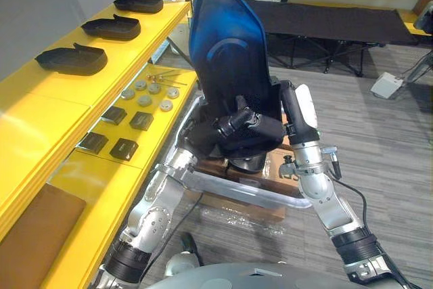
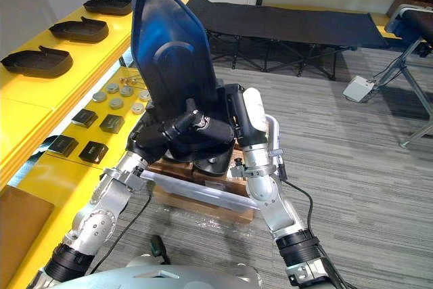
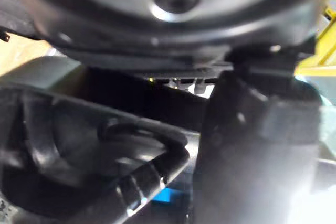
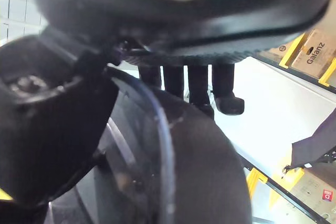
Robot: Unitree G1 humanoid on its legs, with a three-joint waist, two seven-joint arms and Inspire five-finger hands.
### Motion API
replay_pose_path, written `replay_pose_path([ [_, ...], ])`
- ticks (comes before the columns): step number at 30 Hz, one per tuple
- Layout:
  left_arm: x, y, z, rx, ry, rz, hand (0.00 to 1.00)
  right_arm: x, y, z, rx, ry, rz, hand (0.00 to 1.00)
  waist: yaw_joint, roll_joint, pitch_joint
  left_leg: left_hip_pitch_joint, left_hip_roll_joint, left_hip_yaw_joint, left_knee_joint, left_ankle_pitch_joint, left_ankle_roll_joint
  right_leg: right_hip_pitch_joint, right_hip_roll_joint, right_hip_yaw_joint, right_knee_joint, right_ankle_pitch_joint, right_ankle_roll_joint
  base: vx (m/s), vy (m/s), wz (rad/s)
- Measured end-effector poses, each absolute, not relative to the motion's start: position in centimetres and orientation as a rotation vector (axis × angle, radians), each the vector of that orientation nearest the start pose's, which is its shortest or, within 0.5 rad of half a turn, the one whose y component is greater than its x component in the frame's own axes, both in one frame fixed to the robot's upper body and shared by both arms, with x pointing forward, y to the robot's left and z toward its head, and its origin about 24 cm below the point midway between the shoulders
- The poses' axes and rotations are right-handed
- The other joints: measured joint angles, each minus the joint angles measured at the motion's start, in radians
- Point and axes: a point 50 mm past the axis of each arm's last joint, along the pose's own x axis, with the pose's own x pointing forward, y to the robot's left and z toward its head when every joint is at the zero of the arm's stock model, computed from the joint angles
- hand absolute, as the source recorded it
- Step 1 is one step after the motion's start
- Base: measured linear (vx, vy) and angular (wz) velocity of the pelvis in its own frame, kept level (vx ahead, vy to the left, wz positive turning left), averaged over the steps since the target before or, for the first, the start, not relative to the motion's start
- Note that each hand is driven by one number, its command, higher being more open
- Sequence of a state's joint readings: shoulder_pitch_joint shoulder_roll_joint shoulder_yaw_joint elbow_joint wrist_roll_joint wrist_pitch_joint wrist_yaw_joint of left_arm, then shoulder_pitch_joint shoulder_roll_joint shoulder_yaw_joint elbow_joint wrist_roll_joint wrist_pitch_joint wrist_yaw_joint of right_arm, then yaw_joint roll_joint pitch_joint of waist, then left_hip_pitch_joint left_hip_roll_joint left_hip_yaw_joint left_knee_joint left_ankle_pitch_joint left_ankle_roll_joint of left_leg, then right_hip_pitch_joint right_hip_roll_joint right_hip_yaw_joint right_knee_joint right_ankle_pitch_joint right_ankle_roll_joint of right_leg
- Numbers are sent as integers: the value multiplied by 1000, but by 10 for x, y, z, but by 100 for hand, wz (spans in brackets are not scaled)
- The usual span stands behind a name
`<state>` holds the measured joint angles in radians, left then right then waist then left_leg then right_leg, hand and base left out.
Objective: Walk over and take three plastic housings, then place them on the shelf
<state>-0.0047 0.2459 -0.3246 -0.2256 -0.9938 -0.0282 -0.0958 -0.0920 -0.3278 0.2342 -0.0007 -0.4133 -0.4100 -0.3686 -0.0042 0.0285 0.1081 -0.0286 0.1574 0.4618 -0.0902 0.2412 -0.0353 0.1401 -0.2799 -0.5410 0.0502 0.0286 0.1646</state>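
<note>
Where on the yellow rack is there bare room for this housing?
For the held housing: upper shelf, bare from the nearest shelved housing toward the robot; two more housings fill the far end. Lower shelf is crowded with black blocks and metal discs; one bare patch lies between the blocks and the brown board.

A large plastic housing (image 1: 226, 52), dark and glossy with a blue sheen, stands beside a smooth, yellow-painted shelf (image 1: 40, 120). On the shelf lie matt black housings (image 1: 73, 59). On its lower level lie dull metal discs (image 1: 145, 93). Beyond the shelf is a black cloth cot (image 1: 325, 21).
</note>
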Motion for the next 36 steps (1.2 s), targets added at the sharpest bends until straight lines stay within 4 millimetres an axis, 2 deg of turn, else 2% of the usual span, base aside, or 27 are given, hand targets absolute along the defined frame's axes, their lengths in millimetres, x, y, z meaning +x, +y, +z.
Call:
replay_pose_path([
  [6,237,107,88,-864,-70,-467,0,250,-138,90,-544,-567,31,0,0,-6,-4,1,1,2,0,0,0,-1,0,2,0,0,0,0,0,0],
  [8,237,107,87,-865,-66,-465,0,248,-139,87,-545,-550,31,0,0,-7,-4,1,1,3,0,0,0,-2,0,3,-1,0,0,0,0,0],
  [12,239,110,72,-877,-24,-391,0,244,-132,79,-521,-526,29,0,0,-13,-21,2,2,11,0,-1,-1,-8,1,12,-2,1,-1,7,-6,-5],
  [22,238,107,71,-837,-34,-389,0,244,-130,75,-507,-504,18,0,1,-24,-40,2,4,16,0,-2,-2,-13,2,22,-1,1,-1,0,-2,-1],
  [23,238,107,71,-837,-34,-389,0,244,-130,74,-507,-503,18,100,1,-24,-40,2,4,17,0,-2,-2,-14,2,23,-1,1,-2,-11,-4,-5],
  [31,238,105,72,-807,-52,-375,0,242,-128,72,-432,-473,22,100,1,-24,-43,3,4,20,0,-2,-3,-16,2,27,-1,3,-4,-2,-1,-1],
  [35,236,103,76,-704,-109,-343,0,239,-128,65,-305,-404,23,100,5,-22,-45,3,4,20,0,-2,-2,-16,2,27,-1,3,-4,0,0,0],
  [36,236,101,78,-660,-126,-335,0,237,-122,63,-276,-385,80,100,2,-21,-47,3,4,19,0,-2,-2,-16,2,27,-1,3,-4,0,0,0],
])
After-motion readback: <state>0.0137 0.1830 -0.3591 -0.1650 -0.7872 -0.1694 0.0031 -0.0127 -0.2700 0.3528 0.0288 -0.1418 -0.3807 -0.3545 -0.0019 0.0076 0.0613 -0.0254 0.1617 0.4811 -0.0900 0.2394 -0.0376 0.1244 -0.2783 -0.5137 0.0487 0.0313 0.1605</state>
